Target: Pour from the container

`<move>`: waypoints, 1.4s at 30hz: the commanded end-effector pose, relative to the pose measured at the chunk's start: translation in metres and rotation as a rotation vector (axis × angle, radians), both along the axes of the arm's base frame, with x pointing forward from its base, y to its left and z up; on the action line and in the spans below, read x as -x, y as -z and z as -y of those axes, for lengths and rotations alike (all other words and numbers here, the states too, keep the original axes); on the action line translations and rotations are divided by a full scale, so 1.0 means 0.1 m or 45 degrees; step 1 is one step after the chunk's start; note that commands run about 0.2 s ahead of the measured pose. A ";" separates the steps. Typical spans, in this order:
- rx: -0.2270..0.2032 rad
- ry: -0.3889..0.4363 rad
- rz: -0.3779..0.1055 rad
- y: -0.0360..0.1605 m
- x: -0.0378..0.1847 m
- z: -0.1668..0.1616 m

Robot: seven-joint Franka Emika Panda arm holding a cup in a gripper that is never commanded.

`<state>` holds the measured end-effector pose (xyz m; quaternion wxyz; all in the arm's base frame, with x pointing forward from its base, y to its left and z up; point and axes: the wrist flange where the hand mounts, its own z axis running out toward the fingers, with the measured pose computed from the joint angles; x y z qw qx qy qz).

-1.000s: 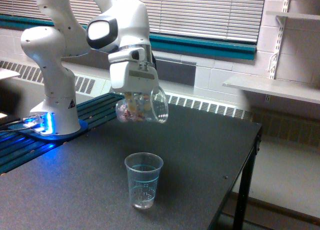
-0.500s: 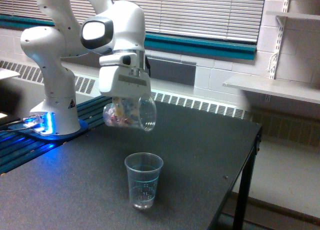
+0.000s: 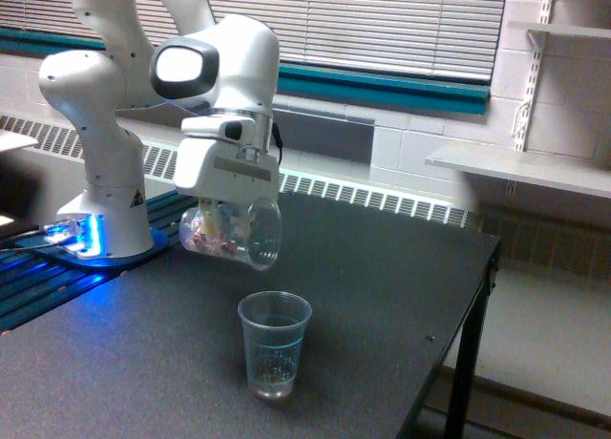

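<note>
In the exterior view my gripper (image 3: 227, 213) is shut on the container (image 3: 232, 233), a clear wide-mouthed plastic jar. The container lies almost on its side, its mouth facing the view's right and slightly down, with small pinkish-brown pieces resting inside near its base. It hangs above the dark table (image 3: 382, 296), up and to the left of a slimmer clear cup (image 3: 274, 344) with printed marks that stands upright. The fingers are mostly hidden behind the white hand and the jar.
The arm's white base (image 3: 100, 210) stands at the left on a blue-lit plate. The table's right edge (image 3: 477, 296) drops off to the floor. A grey shelf (image 3: 516, 162) juts from the wall at the right.
The gripper with the container has moved left. The jar stays tipped on its side, and the cup has not moved.
</note>
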<state>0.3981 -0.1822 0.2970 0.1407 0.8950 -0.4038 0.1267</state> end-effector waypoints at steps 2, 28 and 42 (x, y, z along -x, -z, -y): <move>0.029 0.073 -0.018 0.01 -0.03 0.11; 0.121 0.059 -0.192 -0.08 -0.22 0.27; 0.139 -0.021 -0.294 -0.10 -0.17 0.21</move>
